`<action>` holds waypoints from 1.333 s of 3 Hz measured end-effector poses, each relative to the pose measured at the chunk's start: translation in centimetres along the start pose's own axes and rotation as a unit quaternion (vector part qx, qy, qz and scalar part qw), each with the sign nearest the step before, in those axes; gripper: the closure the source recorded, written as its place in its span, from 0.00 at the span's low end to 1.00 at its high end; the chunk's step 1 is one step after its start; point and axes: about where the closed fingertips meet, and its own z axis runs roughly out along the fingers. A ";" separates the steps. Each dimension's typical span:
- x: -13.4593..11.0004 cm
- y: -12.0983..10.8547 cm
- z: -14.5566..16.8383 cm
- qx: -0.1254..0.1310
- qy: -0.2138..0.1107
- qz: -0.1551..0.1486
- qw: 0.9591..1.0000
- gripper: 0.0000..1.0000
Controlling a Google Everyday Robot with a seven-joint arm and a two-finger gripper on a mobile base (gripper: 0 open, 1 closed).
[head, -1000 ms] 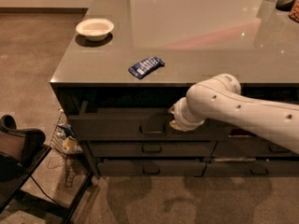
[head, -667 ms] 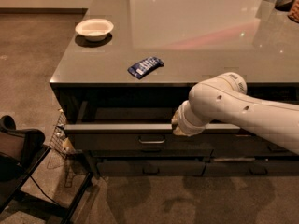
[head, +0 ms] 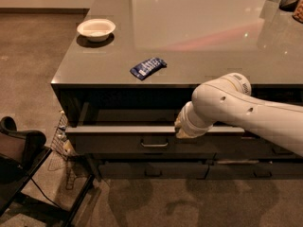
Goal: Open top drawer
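The top drawer (head: pixel 113 143) is under the counter's front edge. It stands pulled out a good way, with its dark front facing me and its small bar handle (head: pixel 154 144) at the middle. Its pale top rim shows as a long strip, and the space behind it is dark. My gripper (head: pixel 181 130) is at the end of the white arm that reaches in from the right. It sits at the top edge of the drawer front, just right of the handle. The wrist covers most of it.
On the grey counter (head: pixel 199 37) lie a blue packet (head: pixel 147 67) near the front edge and a white bowl (head: pixel 96 29) at the far left. Shallower drawers (head: pixel 151 170) sit below the top one. A black chair (head: pixel 19 148) and a wire rack (head: pixel 61 136) stand on the floor at left.
The top drawer has slid out towards me from partly open. My gripper and arm moved towards me with its front edge.
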 end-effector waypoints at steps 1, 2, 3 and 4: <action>0.5 1.9 -1.8 -0.018 0.013 0.007 1.000 1.00; 1.0 4.3 -4.5 -0.042 0.030 0.014 0.999 1.00; 2.3 10.1 -11.4 -0.090 0.067 0.035 0.993 1.00; 4.5 13.6 -15.9 -0.087 0.092 0.034 0.991 1.00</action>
